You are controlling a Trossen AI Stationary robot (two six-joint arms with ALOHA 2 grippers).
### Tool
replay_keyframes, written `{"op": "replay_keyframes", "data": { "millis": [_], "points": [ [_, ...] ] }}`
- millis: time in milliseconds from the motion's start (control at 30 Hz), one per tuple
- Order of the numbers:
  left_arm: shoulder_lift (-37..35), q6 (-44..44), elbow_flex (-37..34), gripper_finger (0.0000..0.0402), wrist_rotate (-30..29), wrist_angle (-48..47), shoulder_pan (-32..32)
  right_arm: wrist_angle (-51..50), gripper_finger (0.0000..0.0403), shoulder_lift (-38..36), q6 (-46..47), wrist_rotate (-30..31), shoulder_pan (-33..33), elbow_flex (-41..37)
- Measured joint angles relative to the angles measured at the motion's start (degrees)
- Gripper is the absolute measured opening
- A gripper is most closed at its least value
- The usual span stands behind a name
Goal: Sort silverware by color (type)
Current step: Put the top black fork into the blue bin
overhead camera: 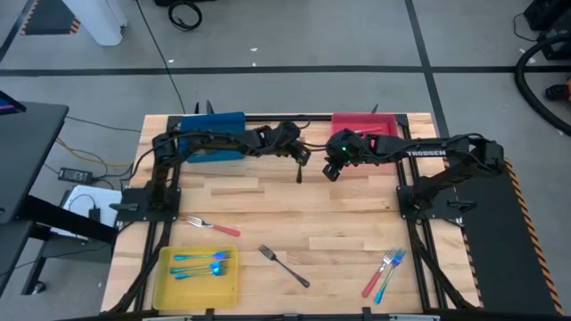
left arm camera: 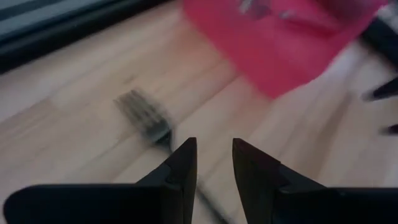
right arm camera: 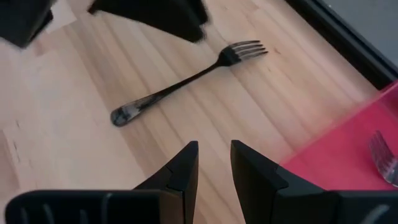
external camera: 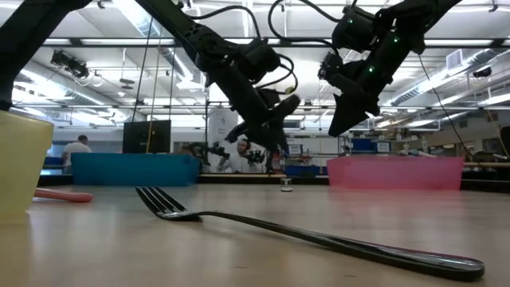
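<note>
A dark grey metal fork (right arm camera: pixel 186 81) lies flat on the table between the blue tray (overhead camera: pixel 212 135) and the red tray (overhead camera: pixel 364 123). My left gripper (left arm camera: pixel 214 152) hovers just over this fork (left arm camera: pixel 144 119), fingers open, touching nothing. My right gripper (right arm camera: pixel 214 152), part open, hangs in the air beside the red tray (right arm camera: pixel 348 155), which holds a fork (right arm camera: pixel 382 155). Several blue utensils (overhead camera: pixel 201 263) lie in the yellow tray (overhead camera: pixel 169 290). A red-handled fork (overhead camera: pixel 212 225), a second dark fork (overhead camera: pixel 284 266) and a red and a blue fork (overhead camera: pixel 385 272) lie on the table.
The blue and red trays stand along the far edge and the yellow tray sits at the near left corner. Arm bases (overhead camera: pixel 147 201) (overhead camera: pixel 437 201) stand at the left and right sides. Bare wood lies in the table's middle. People show in the room beyond the table.
</note>
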Motion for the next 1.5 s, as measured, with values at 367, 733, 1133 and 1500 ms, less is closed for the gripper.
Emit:
{"op": "replay_keyframes", "data": {
  "millis": [367,733,1133,1500],
  "points": [
    [0.4,0.6,2.8,0.0102,-0.2,-7.1,1.7,0.0,0.0103,0.0,-0.4,0.2,0.0,0.0],
    [-1.5,6.1,2.9,0.0102,5.6,-9.5,1.7,5.0,0.0103,0.0,0.0,-0.2,0.3,0.0],
    [4.2,1.3,2.9,0.0102,6.1,-2.5,-0.1,5.5,0.0103,0.0,0.0,-0.3,0.3,0.0],
    [6.9,-2.2,2.9,0.0102,5.0,-2.0,0.2,4.6,0.0103,0.0,-0.3,-1.8,0.3,0.0]
  ]
}}
